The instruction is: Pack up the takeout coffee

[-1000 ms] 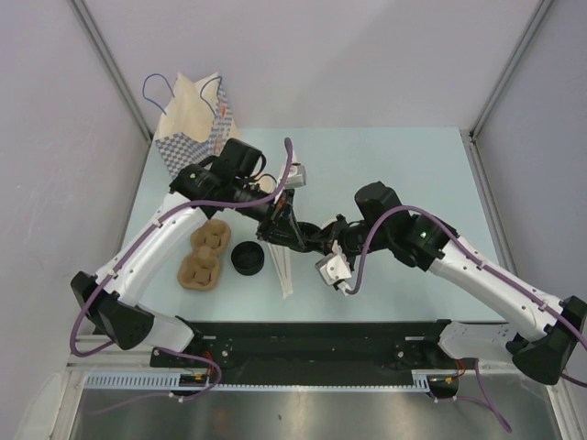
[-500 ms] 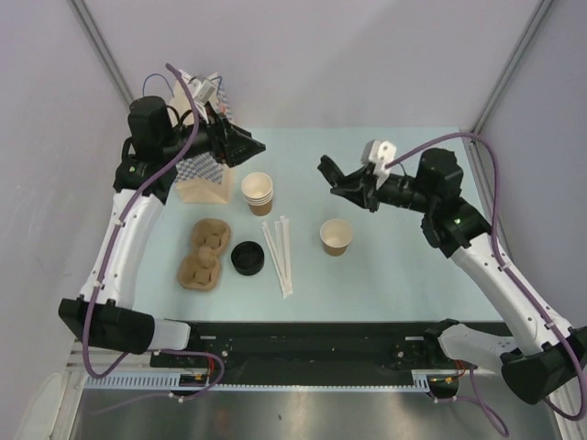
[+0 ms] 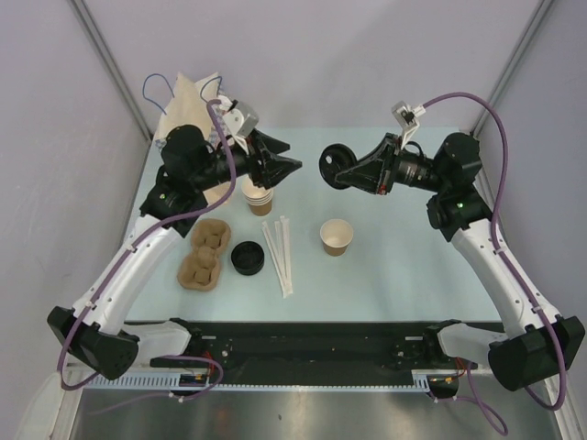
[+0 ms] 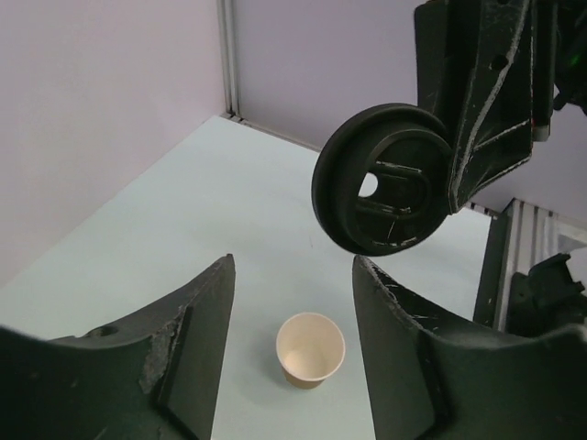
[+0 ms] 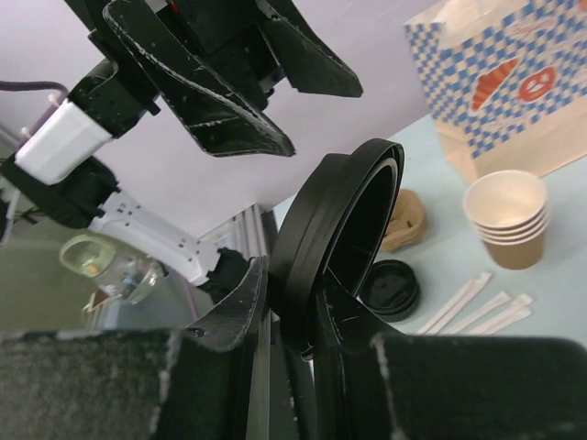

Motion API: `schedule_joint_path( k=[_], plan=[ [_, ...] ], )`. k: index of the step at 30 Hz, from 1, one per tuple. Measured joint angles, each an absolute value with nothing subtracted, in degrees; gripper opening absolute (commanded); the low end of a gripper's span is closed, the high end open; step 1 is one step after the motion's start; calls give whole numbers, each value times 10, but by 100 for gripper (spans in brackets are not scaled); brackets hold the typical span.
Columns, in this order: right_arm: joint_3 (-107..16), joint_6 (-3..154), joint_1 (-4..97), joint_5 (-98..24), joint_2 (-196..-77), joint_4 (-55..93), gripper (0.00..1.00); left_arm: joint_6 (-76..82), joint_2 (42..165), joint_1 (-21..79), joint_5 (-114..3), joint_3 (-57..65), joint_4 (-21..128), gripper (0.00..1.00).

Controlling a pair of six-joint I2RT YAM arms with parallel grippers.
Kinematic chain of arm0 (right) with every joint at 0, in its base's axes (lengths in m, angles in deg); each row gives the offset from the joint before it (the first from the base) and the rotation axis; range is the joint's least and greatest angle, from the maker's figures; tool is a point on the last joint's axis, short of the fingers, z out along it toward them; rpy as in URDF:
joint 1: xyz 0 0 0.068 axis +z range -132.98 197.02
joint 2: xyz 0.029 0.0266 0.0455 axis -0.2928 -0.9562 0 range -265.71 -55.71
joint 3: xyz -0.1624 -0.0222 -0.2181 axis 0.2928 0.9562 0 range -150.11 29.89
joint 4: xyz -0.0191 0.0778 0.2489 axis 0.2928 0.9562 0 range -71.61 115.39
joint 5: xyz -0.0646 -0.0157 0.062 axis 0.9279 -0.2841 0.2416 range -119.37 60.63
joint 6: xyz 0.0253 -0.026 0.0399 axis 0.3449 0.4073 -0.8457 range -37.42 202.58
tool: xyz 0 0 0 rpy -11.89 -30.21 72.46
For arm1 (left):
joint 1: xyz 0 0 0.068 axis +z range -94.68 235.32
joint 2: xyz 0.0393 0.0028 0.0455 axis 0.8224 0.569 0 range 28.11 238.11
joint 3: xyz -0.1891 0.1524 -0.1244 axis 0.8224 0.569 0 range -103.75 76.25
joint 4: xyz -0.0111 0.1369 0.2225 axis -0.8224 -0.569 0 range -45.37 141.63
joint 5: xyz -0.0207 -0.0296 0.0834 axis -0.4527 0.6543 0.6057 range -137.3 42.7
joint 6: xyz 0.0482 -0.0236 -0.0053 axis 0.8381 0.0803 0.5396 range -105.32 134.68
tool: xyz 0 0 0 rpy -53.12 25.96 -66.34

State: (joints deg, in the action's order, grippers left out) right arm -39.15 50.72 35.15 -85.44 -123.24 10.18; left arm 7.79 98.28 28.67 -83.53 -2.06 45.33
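Observation:
A single tan paper cup [image 3: 337, 236] stands lidless and upright on the table, also seen below my left gripper [image 4: 310, 350]. No lidded takeout coffee is in view. My right gripper [image 3: 353, 170] hangs in the air above the table, shut on a round black lid [image 3: 336, 167] held on edge; its fingers clamp the rim [image 5: 316, 220]. My left gripper [image 3: 287, 158] is open and holds nothing, raised and pointing at that lid [image 4: 381, 179] with a gap between them. The lone cup shows between its fingers [image 4: 206, 321].
A stack of lidless cups [image 3: 258, 193] stands under the left gripper, with a checked paper bag [image 3: 188, 115] at the back left. A tan pulp cup carrier [image 3: 204, 254], loose black lids [image 3: 247, 258] and wrapped straws [image 3: 280, 254] lie in front.
Both grippers rose from the table's middle and parted. The left gripper opened, swung to the bag and back toward the centre. The right gripper now holds the lid high, facing left.

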Motion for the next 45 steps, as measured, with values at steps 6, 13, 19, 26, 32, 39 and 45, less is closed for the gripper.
schedule_joint_path(
  k=[6,13,19,26,32,39,45],
  plan=[
    [-392,495,365,-888,-1232,115,0,174,977,237,-813,-19,448,47],
    [-392,496,376,-903,-1232,127,0,208,964,212,-814,-17,446,44],
    [-392,496,378,-903,-1232,128,0,212,964,202,-820,-15,437,38],
    [-392,498,386,-903,-1232,130,0,212,965,194,-820,-15,434,32],
    [-392,499,397,-901,-1232,131,0,212,968,180,-816,-14,429,29],
    [-392,499,405,-897,-1232,137,0,212,971,174,-797,-14,421,25],
    [-392,498,407,-888,-1235,139,0,214,976,174,-784,-14,420,19]
  ],
)
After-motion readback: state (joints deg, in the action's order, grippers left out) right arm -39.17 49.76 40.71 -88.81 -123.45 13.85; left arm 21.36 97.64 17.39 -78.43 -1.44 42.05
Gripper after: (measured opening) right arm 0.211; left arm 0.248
